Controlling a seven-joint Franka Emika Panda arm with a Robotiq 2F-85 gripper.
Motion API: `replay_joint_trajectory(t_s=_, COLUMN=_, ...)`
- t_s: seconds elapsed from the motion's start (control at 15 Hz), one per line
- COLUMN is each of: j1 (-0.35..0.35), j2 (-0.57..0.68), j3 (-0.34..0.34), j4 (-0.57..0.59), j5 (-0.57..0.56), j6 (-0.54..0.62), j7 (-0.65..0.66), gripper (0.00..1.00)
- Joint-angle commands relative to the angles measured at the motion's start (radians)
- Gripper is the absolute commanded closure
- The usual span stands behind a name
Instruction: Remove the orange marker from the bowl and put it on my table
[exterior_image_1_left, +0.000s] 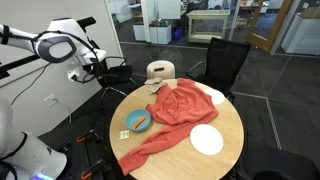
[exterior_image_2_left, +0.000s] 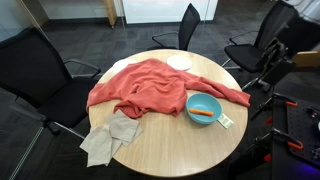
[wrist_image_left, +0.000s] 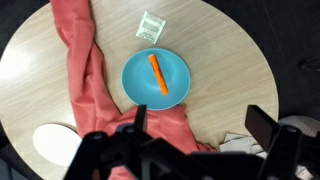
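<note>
The orange marker (wrist_image_left: 158, 73) lies inside the teal-blue bowl (wrist_image_left: 135, 88), which stands on the round light-wood table (wrist_image_left: 225, 70). Both exterior views show the bowl (exterior_image_1_left: 138, 121) (exterior_image_2_left: 203, 101), and the marker (exterior_image_2_left: 203, 113) shows in it. In the wrist view my gripper (wrist_image_left: 200, 122) is open and empty, high above the table, with the bowl beyond its fingertips. In an exterior view the gripper (exterior_image_1_left: 93, 68) hangs off the table's edge, apart from the bowl.
A large red-orange cloth (wrist_image_left: 85, 70) is draped across the table and touches the bowl. A white plate (wrist_image_left: 55, 143), a grey cloth (wrist_image_left: 235, 143) and a small packet (wrist_image_left: 151, 27) also lie on the table. Black office chairs (exterior_image_2_left: 40, 60) stand around it.
</note>
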Motion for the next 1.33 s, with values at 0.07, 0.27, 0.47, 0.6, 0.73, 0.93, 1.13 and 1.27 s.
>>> replay_joint_trajectory(t_s=0.07, j1=-0.045, j2=0.19, j3=-0.069, j4=0.022, j5=-0.056, j6=0.157, j7=-0.106, gripper=0.0)
replay_joint_trajectory(t_s=0.27, j1=-0.075, j2=0.309, j3=-0.092, j4=0.041, j5=-0.114, j6=0.234, j7=-0.131, gripper=0.0)
replay_joint_trajectory(t_s=0.47, j1=-0.061, j2=0.288, j3=-0.099, j4=0.017, j5=-0.101, j6=0.227, j7=-0.111, gripper=0.0)
replay_joint_trajectory(t_s=0.6, j1=-0.06, j2=0.309, j3=-0.101, j4=0.03, j5=-0.103, j6=0.228, j7=-0.111, gripper=0.0)
replay_joint_trajectory(t_s=0.73, j1=-0.06, j2=0.31, j3=-0.101, j4=0.035, j5=-0.104, j6=0.228, j7=-0.111, gripper=0.0)
replay_joint_trajectory(t_s=0.93, j1=-0.063, j2=0.336, j3=-0.106, j4=0.046, j5=-0.107, j6=0.246, j7=-0.128, gripper=0.0)
replay_joint_trajectory(t_s=1.13, j1=-0.068, j2=0.416, j3=-0.119, j4=0.071, j5=-0.115, j6=0.283, j7=-0.159, gripper=0.0)
replay_joint_trajectory(t_s=1.27, j1=-0.07, j2=0.478, j3=-0.131, j4=0.089, j5=-0.119, j6=0.317, j7=-0.192, gripper=0.0)
